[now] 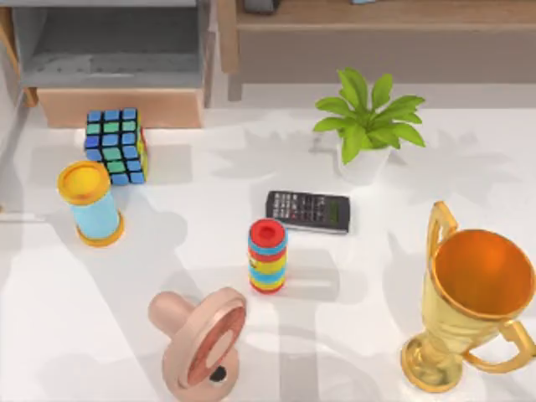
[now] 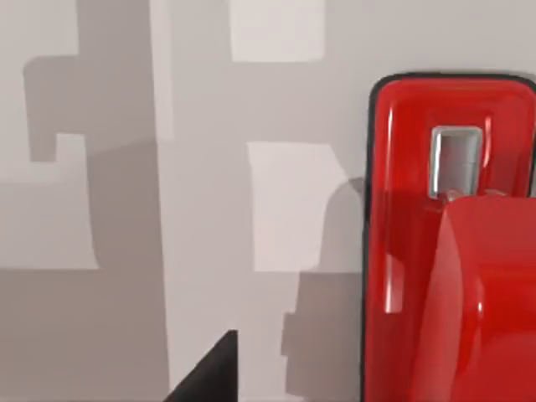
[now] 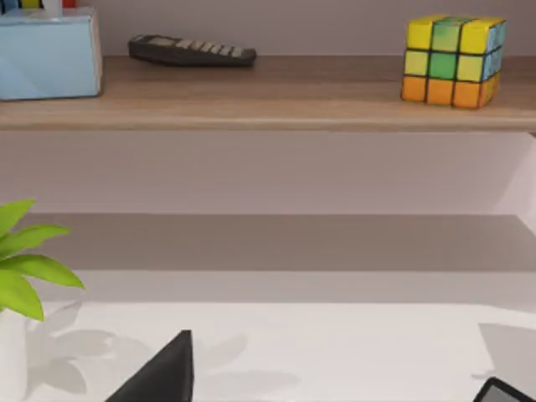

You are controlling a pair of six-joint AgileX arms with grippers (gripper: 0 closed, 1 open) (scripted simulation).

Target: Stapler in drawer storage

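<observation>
The red glossy stapler [image 2: 452, 251] lies on a pale grey surface, seen close up in the left wrist view with a small metal window near its end. A dark part of my left gripper [image 2: 209, 375] shows beside it, apart from it. The drawer [image 1: 117, 59] stands pulled open at the table's back left, with grey inner walls and floor and a tan front panel [image 1: 121, 107]. A dark part of my right gripper [image 3: 159, 373] hangs over the white table, facing the shelf.
On the table stand a Rubik's cube [image 1: 117, 145], a yellow-and-blue cylinder [image 1: 90, 203], a calculator [image 1: 307, 211], a striped ring stack [image 1: 267, 255], a potted plant [image 1: 368, 126], a gold trophy [image 1: 469, 301] and a pink round object [image 1: 201, 339]. A wooden shelf [image 3: 268, 92] runs along the back.
</observation>
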